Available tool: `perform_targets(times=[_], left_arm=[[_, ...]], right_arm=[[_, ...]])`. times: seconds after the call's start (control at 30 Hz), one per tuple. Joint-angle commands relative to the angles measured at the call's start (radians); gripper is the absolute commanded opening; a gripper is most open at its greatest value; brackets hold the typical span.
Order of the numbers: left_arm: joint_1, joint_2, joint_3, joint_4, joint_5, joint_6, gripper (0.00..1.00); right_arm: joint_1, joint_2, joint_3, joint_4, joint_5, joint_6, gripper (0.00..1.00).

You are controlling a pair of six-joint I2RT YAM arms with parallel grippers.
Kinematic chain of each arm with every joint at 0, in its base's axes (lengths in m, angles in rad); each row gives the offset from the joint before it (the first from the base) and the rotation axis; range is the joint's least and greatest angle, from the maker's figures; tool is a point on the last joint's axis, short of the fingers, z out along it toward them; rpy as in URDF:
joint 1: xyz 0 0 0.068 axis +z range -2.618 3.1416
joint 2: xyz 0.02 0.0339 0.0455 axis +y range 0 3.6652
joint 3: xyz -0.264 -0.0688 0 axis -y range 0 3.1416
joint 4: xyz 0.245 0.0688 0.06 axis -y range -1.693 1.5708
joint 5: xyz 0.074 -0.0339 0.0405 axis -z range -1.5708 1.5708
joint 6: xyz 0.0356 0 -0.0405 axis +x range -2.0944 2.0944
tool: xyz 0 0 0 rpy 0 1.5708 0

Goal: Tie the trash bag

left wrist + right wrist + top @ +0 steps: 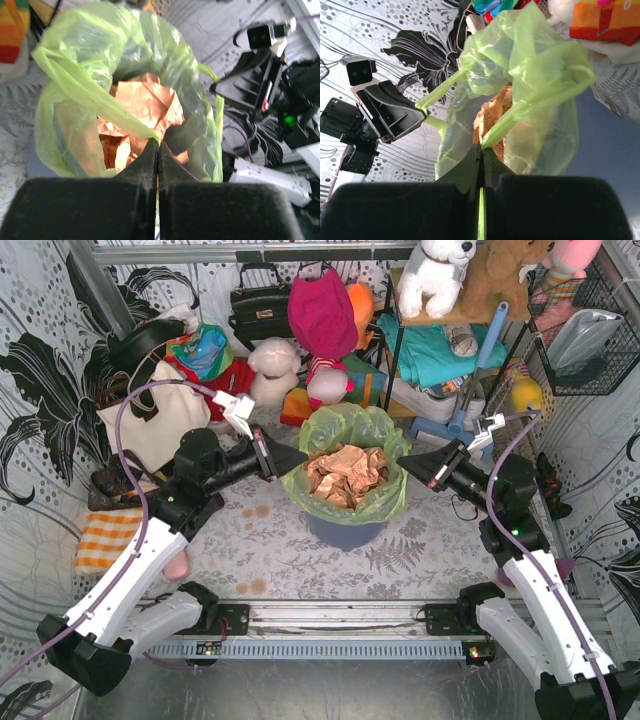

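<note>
While the left gripper [298, 460] and the right gripper [406, 466] pinch it from opposite sides, the thin translucent light-green plastic trash bag [352, 428] sits at the centre of the overhead view.
It lines a round blue-grey plastic bin [345, 532] on the floral-patterned worktop [250, 545] and stands open, with crumpled tan paper [345, 475] heaped inside. At centre left, the left jaws are clenched on a stretched strand of the rim. At centre right, the right jaws are clenched on a strand of the opposite edge. Soft toys [275, 368] and a white canvas tote bag [150, 425] crowd the upper frame behind the bin.
</note>
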State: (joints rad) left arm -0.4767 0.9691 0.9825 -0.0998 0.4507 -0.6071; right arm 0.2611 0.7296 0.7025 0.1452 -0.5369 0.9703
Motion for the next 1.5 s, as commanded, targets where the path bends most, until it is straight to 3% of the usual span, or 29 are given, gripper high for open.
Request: perform_targets(times=[0.0, 0.27, 0.53, 0.77, 1.43, 1.47], left_arm=[[0.001, -0.061, -0.052, 0.037, 0.203, 0.049, 0.0], [0.023, -0.053, -0.042, -0.061, 0.338, 0.121, 0.0], [0.118, 0.054, 0.053, 0.283, 0.431, -0.134, 0.0], [0.167, 0.096, 0.183, 0.368, 0.438, -0.232, 0.0], [0.199, 0.182, 0.08, 0.204, 0.355, -0.138, 0.0], [0.199, 0.177, 0.076, 0.197, 0.358, -0.138, 0.03]], right_arm=[[-0.001, -0.056, -0.016, -0.093, 0.01, -0.066, 0.0], [-0.001, -0.076, -0.026, -0.076, 0.022, -0.029, 0.0], [-0.001, 0.029, 0.101, 0.121, 0.026, 0.023, 0.0], [-0.002, 0.09, 0.238, 0.15, 0.035, -0.007, 0.0], [-0.001, 0.061, 0.189, -0.114, 0.2, -0.151, 0.0], [-0.001, 0.054, 0.206, -0.147, 0.214, -0.173, 0.0]])
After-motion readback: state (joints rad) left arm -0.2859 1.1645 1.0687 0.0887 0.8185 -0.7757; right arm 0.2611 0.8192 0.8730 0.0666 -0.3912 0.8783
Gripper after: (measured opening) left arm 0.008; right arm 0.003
